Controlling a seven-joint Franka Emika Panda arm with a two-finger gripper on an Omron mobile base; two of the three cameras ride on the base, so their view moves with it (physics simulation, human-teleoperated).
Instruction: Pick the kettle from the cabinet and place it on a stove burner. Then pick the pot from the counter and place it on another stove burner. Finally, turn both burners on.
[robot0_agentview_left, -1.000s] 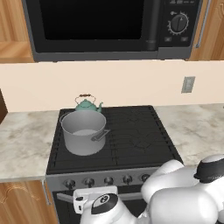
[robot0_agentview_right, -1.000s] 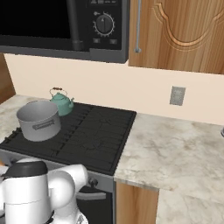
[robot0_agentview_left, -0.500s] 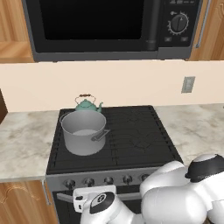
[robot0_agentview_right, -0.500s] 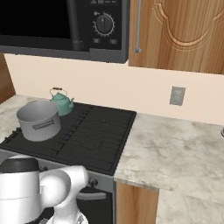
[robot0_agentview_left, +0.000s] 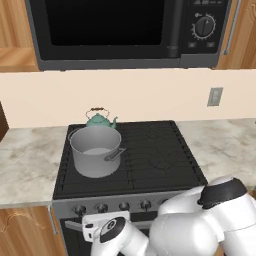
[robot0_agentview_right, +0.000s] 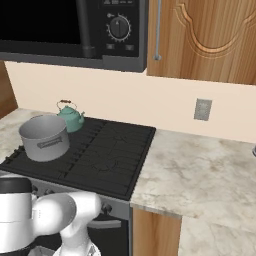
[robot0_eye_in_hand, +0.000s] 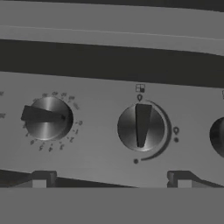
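The pot (robot0_agentview_left: 96, 151) and kettle (robot0_agentview_left: 100, 120) sat on the left burners (robot0_agentview_left: 150, 155). The gripper (robot0_eye_in_hand: 111, 183), wide open, faced an upright knob (robot0_eye_in_hand: 141, 127); centring before closing seemed wise.

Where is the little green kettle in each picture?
Left base view: the kettle sits at the back left of the stove, just behind the big grey pot.
Right base view: the kettle is at the far left, behind and right of the pot.
Hand view: the kettle is not in it; this one looks at the stove's knobs.
Shared landmark in both base views: the grey pot.
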